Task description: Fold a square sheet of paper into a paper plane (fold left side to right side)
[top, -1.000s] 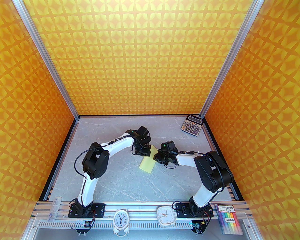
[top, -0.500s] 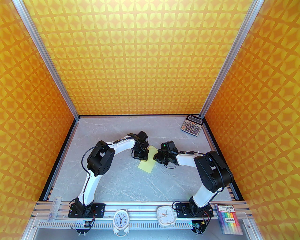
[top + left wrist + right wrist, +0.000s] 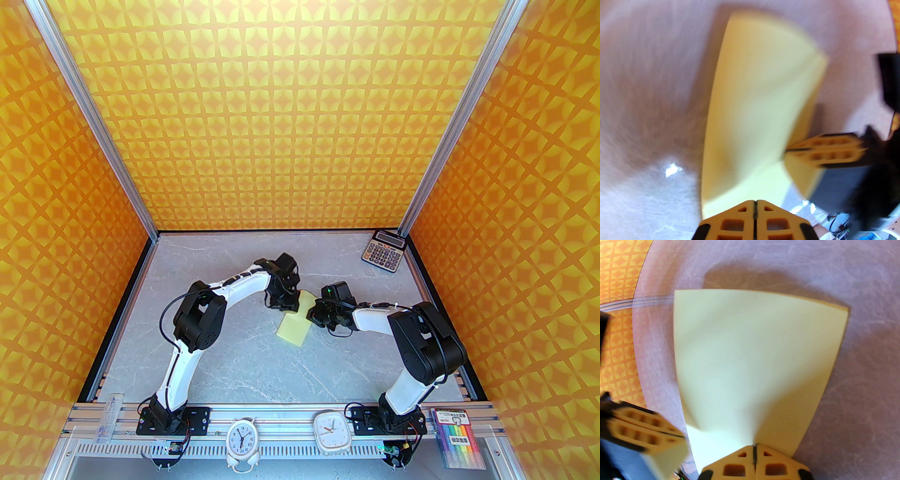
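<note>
Right wrist view: one closed claw pinches one folded yellow sheet, the other presses along its fold.
Right claw [image 3: 754,446] is clamped shut on the right edge of the sheet of paper [image 3: 750,357], and the left claw [image 3: 754,203], also closed, rubs along the sheet's left folded edge. The sheet is doubled over into a strip and sits mid-worktop [image 3: 234,365], with its far end apparently lifted between the claws. As I judge it, thin paper pulled two ways could tear or crumple. Letting go before the crease is pressed would let the layers spring apart, and a sideways tug would slide the edges out of line.
</note>
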Controlling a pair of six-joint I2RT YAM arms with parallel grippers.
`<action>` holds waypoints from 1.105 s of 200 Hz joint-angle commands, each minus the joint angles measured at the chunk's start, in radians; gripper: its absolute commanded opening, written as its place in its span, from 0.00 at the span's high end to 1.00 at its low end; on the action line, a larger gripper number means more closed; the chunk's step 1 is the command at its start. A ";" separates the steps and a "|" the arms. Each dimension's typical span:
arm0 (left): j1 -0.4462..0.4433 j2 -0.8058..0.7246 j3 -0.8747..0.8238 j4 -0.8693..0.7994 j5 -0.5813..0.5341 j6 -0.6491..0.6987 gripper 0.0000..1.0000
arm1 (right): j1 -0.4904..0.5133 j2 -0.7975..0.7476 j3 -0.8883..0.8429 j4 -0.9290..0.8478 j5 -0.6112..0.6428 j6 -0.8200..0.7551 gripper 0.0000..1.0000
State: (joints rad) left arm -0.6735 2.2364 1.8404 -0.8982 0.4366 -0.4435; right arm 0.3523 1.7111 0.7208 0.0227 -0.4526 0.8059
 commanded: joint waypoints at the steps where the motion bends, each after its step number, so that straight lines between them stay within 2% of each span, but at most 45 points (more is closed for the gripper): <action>1: 0.008 0.051 0.034 -0.036 -0.004 0.024 0.94 | 0.004 0.024 -0.026 -0.094 0.054 -0.016 1.00; 63: 0.008 0.091 -0.050 0.003 -0.038 0.035 0.93 | 0.004 0.016 -0.026 -0.096 0.051 -0.016 1.00; 70: 0.039 0.093 -0.061 0.008 -0.037 0.034 0.93 | 0.005 0.017 -0.026 -0.097 0.051 -0.016 1.00; 94: 0.041 0.091 -0.075 0.007 -0.038 0.034 0.98 | 0.004 0.020 -0.020 -0.100 0.051 -0.019 1.00; 140: 0.048 0.014 0.055 -0.046 -0.024 0.025 0.94 | 0.004 0.016 -0.020 -0.103 0.049 -0.020 1.00; 179: 0.058 0.090 0.161 -0.080 0.001 0.044 0.92 | 0.004 0.021 -0.020 -0.101 0.049 -0.021 1.00; 221: 0.057 0.136 0.162 -0.041 0.027 0.055 0.92 | 0.004 0.025 -0.021 -0.101 0.049 -0.021 1.00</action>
State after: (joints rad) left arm -0.6174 2.3192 1.9938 -0.9356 0.4385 -0.4137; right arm 0.3523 1.7100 0.7208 0.0212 -0.4522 0.8055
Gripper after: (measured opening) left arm 0.071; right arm 0.039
